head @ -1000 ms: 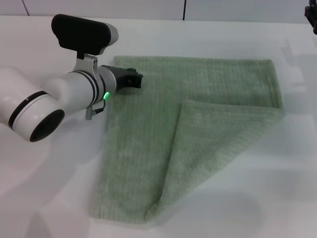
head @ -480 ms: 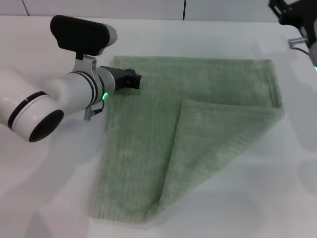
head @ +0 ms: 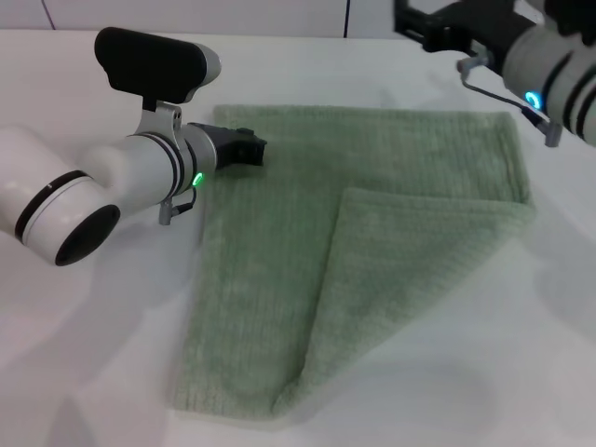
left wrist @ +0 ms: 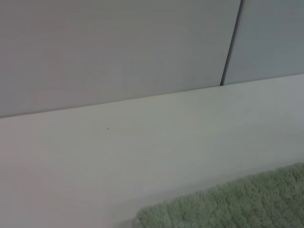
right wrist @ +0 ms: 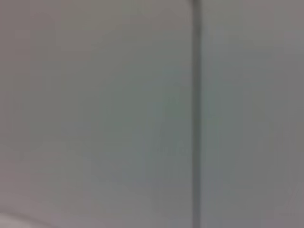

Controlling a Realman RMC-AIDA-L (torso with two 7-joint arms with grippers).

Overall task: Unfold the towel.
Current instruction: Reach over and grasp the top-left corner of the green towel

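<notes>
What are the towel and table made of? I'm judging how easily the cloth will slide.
The towel looks like pale green terry cloth: fuzzy, matte, faintly ribbed pile with a hemmed edge. The table appears to be smooth white laminate or painted board; its faint sheen suggests a hard, slick finish.

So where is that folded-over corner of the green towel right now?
In the head view the folded corner lies on the towel's near right part, away from the left gripper at its far left corner.

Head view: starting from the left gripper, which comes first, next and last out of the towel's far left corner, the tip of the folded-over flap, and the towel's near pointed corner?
Measured from the left gripper, resting on the towel:
1. Far left corner, just beside the gripper.
2. Tip of the folded-over flap, toward the towel's middle.
3. Near pointed corner, at the front edge.

The right gripper hangs above the far side.
</notes>
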